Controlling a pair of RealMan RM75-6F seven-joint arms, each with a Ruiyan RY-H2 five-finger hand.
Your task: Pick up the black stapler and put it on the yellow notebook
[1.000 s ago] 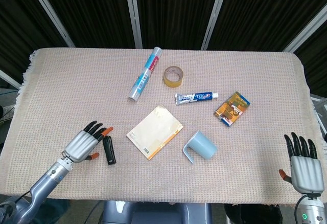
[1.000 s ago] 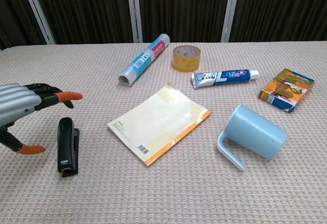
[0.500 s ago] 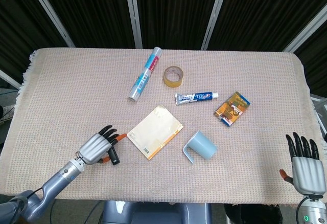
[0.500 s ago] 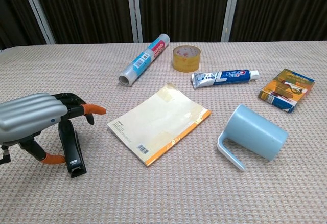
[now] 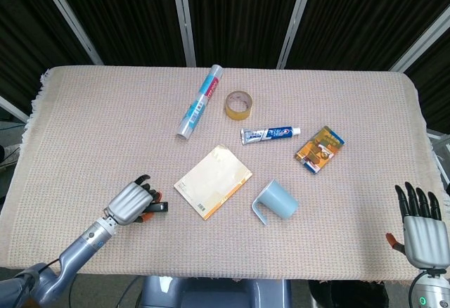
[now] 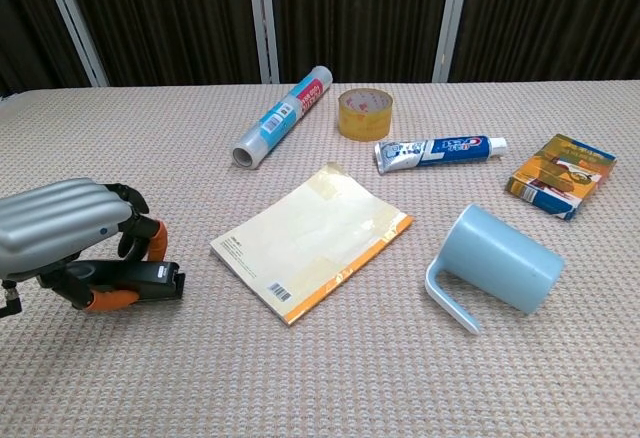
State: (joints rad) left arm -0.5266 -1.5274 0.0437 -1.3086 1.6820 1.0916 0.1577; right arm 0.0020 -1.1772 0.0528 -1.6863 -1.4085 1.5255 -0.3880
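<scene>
At lower left, our left hand (image 6: pixel 65 233) is wrapping its fingers (image 6: pixel 140 236) around the stapler (image 6: pixel 150 279): rigid, dense, best taken mid-body. Our right hand (image 5: pixel 420 232) is resting with fingers spread.

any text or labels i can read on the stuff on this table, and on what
No text is sharp enough to quote.
Toothpaste tube: blue and red brand print, blurred.
Roll: blue and red label print, too small to read.
Yellow notebook: a barcode at its near corner, digits unreadable.
Orange box: printing present, illegible.
Tape roll and blue cup: no markings visible.
</scene>
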